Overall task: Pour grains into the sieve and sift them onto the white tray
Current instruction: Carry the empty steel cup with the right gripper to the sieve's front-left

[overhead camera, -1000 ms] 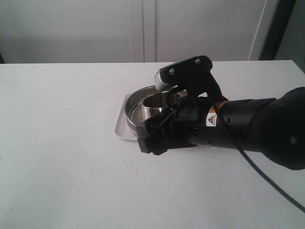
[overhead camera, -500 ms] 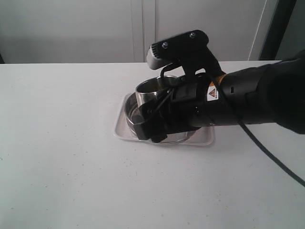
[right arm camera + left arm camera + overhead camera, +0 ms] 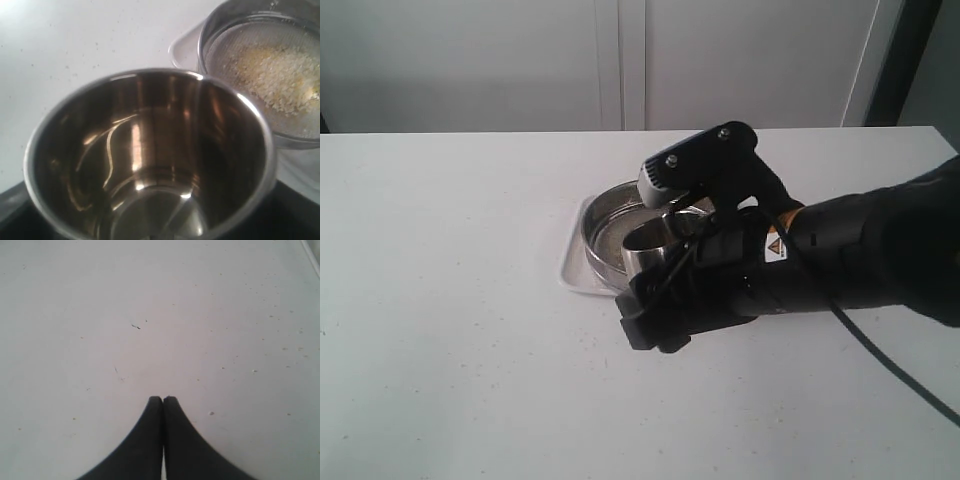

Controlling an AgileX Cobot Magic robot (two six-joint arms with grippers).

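White tabletop (image 3: pixel 440 320), matte, faintly speckled, evenly lit. Pale panelled wall (image 3: pixel 470 60) behind it, with narrow vertical seams. Dark upright strip (image 3: pixel 905 55) at far right.

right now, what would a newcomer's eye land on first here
The big black right arm fills the right of the exterior view, carrying a shiny steel cup that looks empty, close by the sieve. In the sieve, which sits on the tray, lies a pale and yellow heap of grains.
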